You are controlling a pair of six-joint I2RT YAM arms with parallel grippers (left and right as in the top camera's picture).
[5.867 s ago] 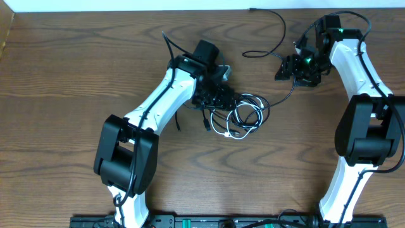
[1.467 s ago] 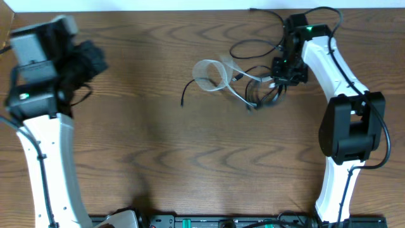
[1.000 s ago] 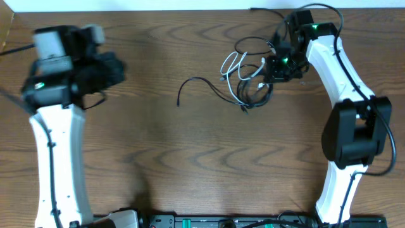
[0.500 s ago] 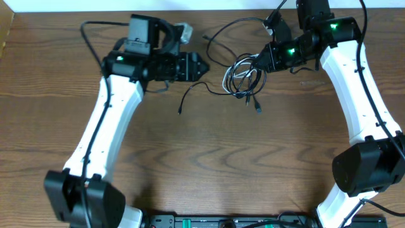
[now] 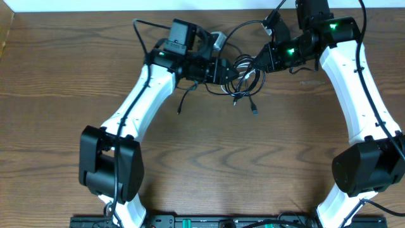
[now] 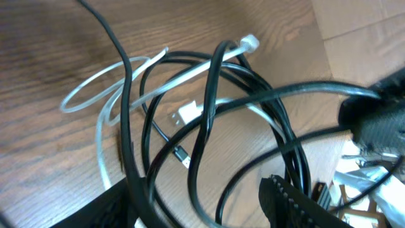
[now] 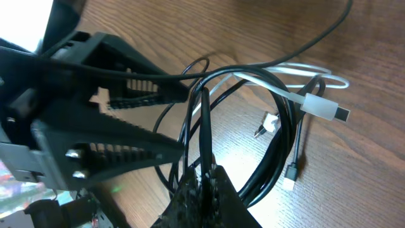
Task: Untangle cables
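Bright, even light from above on wood table (image 5: 57,139); shadows faint and soft. Overhead view sharp edge to edge. Left wrist view soft, cables (image 6: 209,120) slightly smeared, bottom foreground out of focus. Right wrist view crisper; blown-out white patch at upper left corner.

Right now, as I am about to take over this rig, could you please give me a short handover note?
Left tool: open, jaws either side of the black loops, gripping nothing.
Right tool: shut on a black cable.
Cables: one tangle between the two tools, at the far side of the table. The white cable runs through the black loops.
Done: no cord separated yet.
Left: probably close the left tool on one loop, draw it free, then lay each cord out singly.
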